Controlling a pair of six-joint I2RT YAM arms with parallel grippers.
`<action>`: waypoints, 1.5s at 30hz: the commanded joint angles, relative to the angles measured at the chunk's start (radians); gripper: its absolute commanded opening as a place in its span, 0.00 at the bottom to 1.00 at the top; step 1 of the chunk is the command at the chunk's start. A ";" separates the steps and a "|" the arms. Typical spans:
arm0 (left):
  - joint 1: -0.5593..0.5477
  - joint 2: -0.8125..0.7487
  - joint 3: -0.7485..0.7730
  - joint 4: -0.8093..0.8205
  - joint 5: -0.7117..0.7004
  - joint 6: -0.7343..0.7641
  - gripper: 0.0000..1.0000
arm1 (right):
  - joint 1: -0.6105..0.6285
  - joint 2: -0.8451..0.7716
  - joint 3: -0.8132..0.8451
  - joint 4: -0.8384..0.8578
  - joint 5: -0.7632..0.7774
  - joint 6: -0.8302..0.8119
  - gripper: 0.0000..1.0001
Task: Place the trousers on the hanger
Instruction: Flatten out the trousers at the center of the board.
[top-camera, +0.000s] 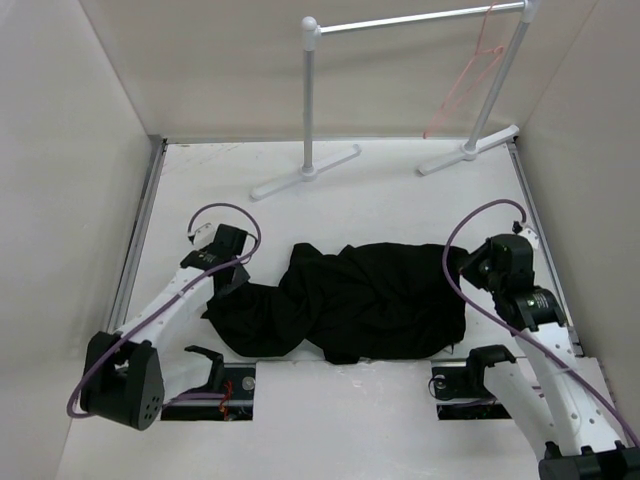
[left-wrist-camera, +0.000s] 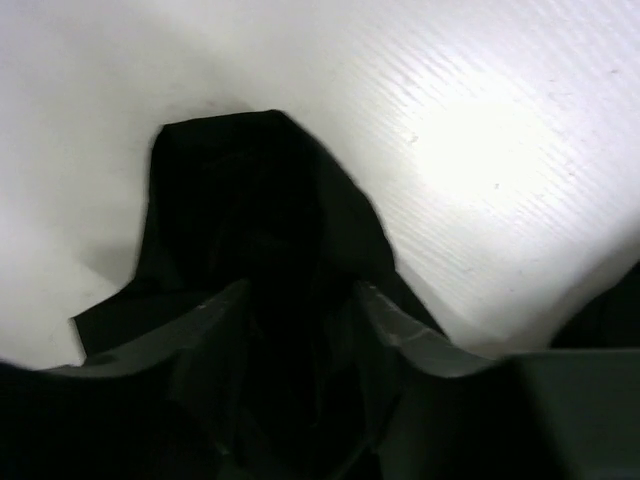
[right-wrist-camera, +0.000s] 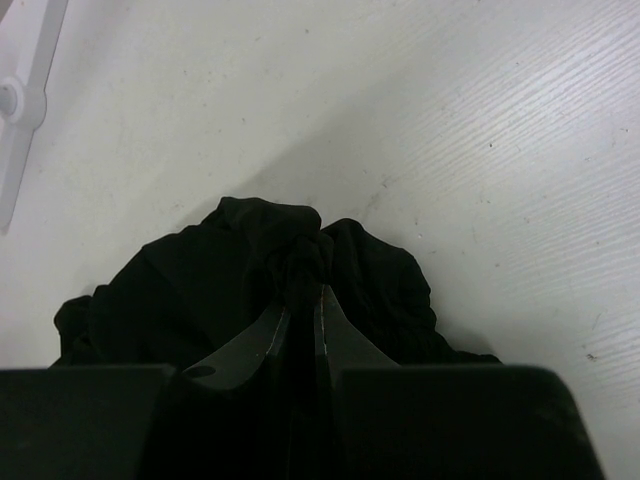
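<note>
Two hands: one at each end of the heap, the left low at the trousers, the right holding its end raised
Trousers: bunched in a dark heap across the middle of the tabletop, stretched left to right between the two arms
Left hand: down on the left end of the cloth, where a narrower tail of fabric runs out; fingers apart with black cloth filling the gap; pressed on it or not, cannot tell
Right hand: at the right edge of the heap; fingers nearly together, pinching a small gathered fold of the trousers between the tips
Cloth by the right hand: gathered at the fingertips, held up off the tabletop
Hanger: thin pinkish-red wire, hanging from the right part of the rack's bar at the far side, well apart from the trousers and from both hands
Rack: grey bar on two uprights with white feet, standing at the back of the tabletop
</note>
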 joint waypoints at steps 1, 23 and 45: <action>-0.014 0.075 -0.022 0.120 0.100 -0.016 0.34 | 0.002 -0.001 0.012 0.055 -0.005 -0.005 0.08; 0.517 -0.166 0.936 -0.067 -0.040 0.067 0.04 | -0.021 -0.245 0.670 -0.173 0.098 -0.090 0.04; 0.492 0.171 0.720 0.127 -0.284 0.245 0.03 | -0.286 0.104 0.236 0.089 0.089 -0.056 0.01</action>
